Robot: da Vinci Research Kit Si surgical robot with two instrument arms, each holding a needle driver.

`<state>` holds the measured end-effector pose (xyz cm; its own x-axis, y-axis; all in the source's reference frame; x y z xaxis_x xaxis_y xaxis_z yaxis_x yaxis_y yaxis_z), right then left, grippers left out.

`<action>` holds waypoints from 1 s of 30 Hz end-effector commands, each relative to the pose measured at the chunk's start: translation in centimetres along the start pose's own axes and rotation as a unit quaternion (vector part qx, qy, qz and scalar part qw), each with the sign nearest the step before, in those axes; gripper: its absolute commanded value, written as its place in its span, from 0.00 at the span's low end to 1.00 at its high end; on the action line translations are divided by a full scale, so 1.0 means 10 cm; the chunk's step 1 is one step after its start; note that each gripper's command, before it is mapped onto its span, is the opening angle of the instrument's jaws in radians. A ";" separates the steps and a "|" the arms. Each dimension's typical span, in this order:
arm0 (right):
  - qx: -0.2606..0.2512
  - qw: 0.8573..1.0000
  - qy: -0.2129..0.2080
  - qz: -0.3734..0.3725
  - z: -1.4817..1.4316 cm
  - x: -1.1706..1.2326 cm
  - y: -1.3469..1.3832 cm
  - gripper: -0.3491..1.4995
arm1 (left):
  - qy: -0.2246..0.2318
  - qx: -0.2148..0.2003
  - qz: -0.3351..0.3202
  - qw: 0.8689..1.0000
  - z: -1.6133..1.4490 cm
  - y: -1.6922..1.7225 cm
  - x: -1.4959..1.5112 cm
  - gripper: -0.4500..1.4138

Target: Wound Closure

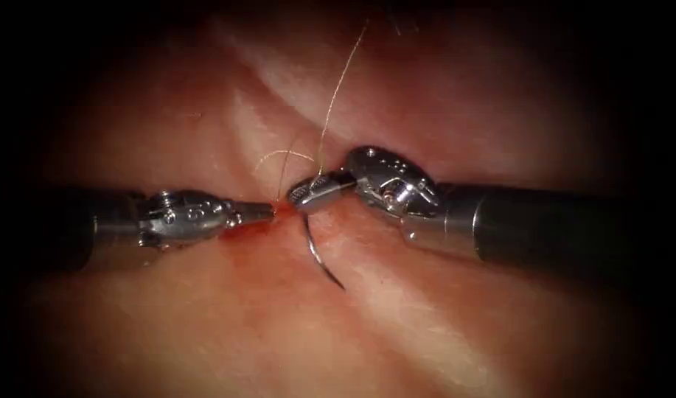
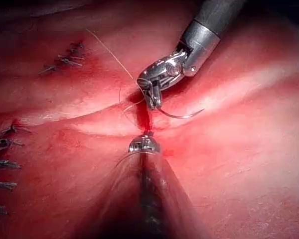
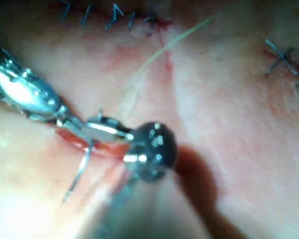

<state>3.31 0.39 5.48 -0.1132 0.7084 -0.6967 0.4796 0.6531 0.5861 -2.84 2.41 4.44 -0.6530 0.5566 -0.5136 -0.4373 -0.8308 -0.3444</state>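
needle (image 1: 319, 254) — dark, curved, outside tissue (image 1: 205, 324) | thread (image 1: 338, 88) pale (trails upward)

Left end effector (image 1: 260, 212) closed, facing the clamped right end effector (image 1: 302, 196).

Two hands (image 1: 267, 213) (image 1: 308, 194), one needle (image 1: 317, 250), one thread (image 1: 336, 96), one tissue (image 1: 441, 324).

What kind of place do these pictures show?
Probably a surgical training bench: two pincers, left pincer and right pincer, work on tissue; the right grips a curved needle at its thread-end, outside the tissue.
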 end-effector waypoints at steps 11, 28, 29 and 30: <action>-0.030 0.995 -0.016 -0.093 0.008 0.005 0.023 0.00 | -0.039 -0.016 0.023 0.999 0.029 0.002 -0.023 0.00; -0.067 0.973 -0.029 -0.218 0.005 0.006 0.056 0.00 | -0.061 -0.019 0.046 0.997 0.056 -0.036 -0.065 0.00; -0.068 0.972 -0.030 -0.224 0.006 0.006 0.057 0.00 | -0.061 -0.020 0.047 0.997 0.058 -0.038 -0.068 0.00; -0.070 0.972 -0.030 -0.224 0.006 0.006 0.058 0.00 | -0.062 -0.021 0.051 0.997 0.060 -0.040 -0.071 0.00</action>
<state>3.56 0.76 5.73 -0.2289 0.3207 -0.9191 0.2596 0.9301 0.2599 -2.50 2.33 5.42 -0.7690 0.4602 -0.4436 -0.3380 -0.8818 -0.3288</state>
